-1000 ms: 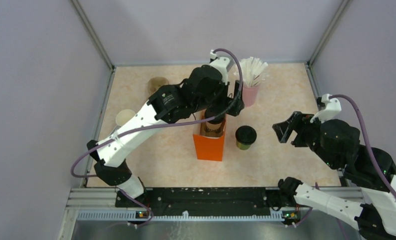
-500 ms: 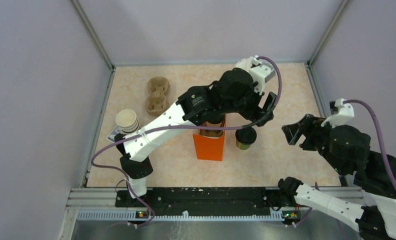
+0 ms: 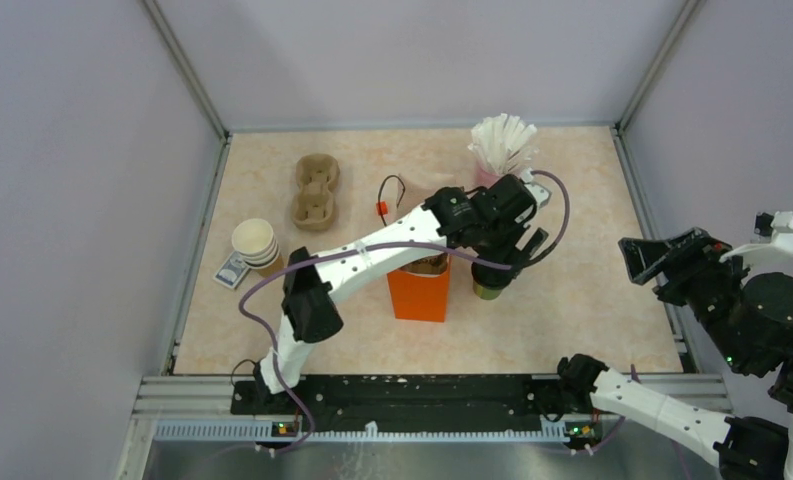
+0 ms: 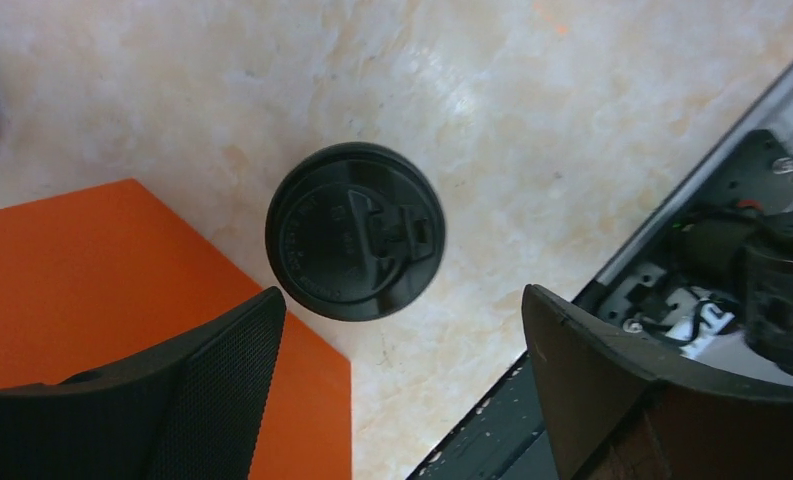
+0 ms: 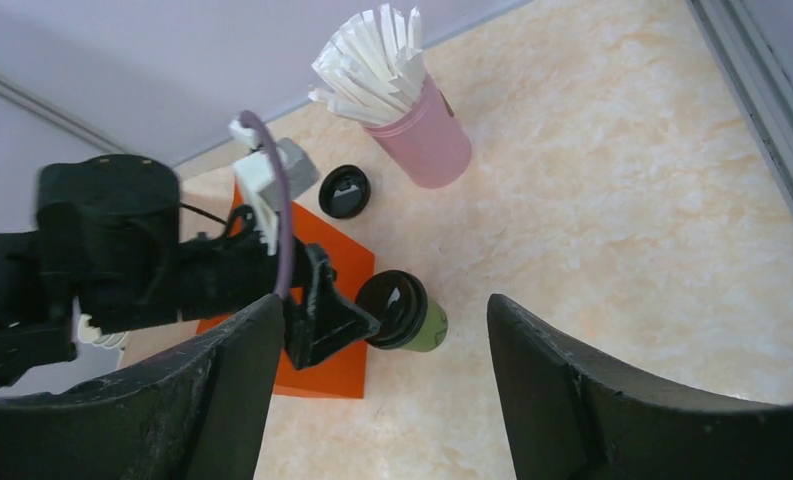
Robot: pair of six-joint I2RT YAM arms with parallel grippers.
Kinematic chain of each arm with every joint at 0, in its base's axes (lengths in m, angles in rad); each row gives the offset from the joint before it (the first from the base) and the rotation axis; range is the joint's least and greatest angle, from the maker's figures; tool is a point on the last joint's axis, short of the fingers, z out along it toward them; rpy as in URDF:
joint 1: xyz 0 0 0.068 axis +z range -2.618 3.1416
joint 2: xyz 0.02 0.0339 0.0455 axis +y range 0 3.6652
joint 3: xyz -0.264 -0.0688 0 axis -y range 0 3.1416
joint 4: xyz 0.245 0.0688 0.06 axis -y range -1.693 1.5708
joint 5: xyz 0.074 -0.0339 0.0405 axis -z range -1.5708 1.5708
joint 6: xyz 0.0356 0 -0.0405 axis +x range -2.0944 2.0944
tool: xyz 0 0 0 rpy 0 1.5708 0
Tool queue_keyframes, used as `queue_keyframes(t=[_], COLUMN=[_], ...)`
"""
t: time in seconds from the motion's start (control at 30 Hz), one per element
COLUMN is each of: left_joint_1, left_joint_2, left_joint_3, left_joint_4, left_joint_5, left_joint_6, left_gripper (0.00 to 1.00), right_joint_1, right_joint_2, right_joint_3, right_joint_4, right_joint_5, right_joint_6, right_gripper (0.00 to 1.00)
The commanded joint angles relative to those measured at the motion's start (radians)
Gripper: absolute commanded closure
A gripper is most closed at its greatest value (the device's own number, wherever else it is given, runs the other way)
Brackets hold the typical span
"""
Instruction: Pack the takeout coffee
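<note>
The takeout coffee (image 4: 355, 231) stood upright on the table (image 3: 572, 200) with its black lid on, just right of the orange bag (image 3: 419, 295) and outside it. The left gripper (image 4: 402, 300) hovered directly above it, jaws spread wide, pinching nothing. Farther back stood the pink cup of straws (image 3: 499, 150), a loose black lid (image 5: 344, 191) near it. The right gripper (image 5: 377, 305), well off to the right, was spread and empty too.

The bag (image 3: 418, 292) is plain orange. Right of it, the coffee (image 5: 410, 314) is olive with a black lid (image 4: 355, 230). Behind the bag, white straws (image 5: 372, 55) fill a pink cup (image 5: 434, 148). The table (image 3: 572, 300) is marbled cream-peach.
</note>
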State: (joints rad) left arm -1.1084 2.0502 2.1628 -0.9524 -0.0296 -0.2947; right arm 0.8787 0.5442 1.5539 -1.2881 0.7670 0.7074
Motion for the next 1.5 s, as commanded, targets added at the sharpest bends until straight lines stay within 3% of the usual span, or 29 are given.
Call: queue_keyframes(t=[0.0,0.6,1.0,1.23,1.47], left_joint_1=[0.029,0.048,0.047,0.049,0.052], left_joint_2=[0.074,0.104,0.105,0.208,0.176], left_joint_3=[0.015,-0.045,-0.063,0.152,0.126], left_joint_4=[-0.048,0.037,0.072,-0.126,-0.172], left_joint_5=[0.008,0.095,0.057,0.069,0.080], left_joint_6=[0.027,0.003,0.009,-0.007,0.007], left_gripper=[0.05,0.03,0.04,0.09,0.12], right_joint_1=[-0.005,-0.005,-0.005,-0.006,-0.005], right_joint_2=[0.010,-0.015,-0.025,-0.032,-0.036], right_joint_3=[0.000,-0.032,-0.029,-0.038,-0.036], right_joint_4=[0.006,0.039,0.028,0.024,0.008], right_joint_5=[0.015,0.005,0.002,0.002,-0.003], right_joint_6=[-0.018,-0.066,-0.080,-0.073,-0.072], right_gripper=[0.26,0.26,0.26,0.26,0.26])
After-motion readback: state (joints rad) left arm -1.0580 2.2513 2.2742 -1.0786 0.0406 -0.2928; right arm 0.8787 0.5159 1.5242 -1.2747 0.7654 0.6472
